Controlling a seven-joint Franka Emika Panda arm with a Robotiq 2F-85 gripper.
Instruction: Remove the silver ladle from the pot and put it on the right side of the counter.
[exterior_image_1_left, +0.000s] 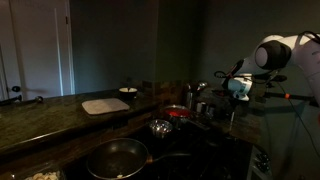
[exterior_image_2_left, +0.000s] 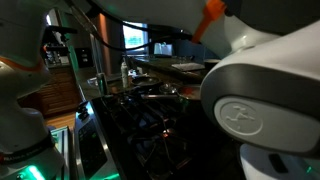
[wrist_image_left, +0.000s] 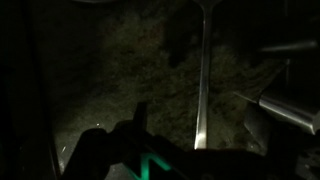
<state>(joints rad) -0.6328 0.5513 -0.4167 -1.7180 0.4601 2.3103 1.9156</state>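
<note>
Dimly, the silver ladle shows lengthwise just beside the hand

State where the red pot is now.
In an exterior view the red pot sits mid-frame, just behind the small steel bowl, right of the cutting board.

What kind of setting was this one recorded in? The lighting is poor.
Most likely a home kitchen, dimly lit. A white cutting board lies on a long stone counter, a dark frying pan and a small red pot sit nearby, and black stove grates show in an exterior view.
</note>
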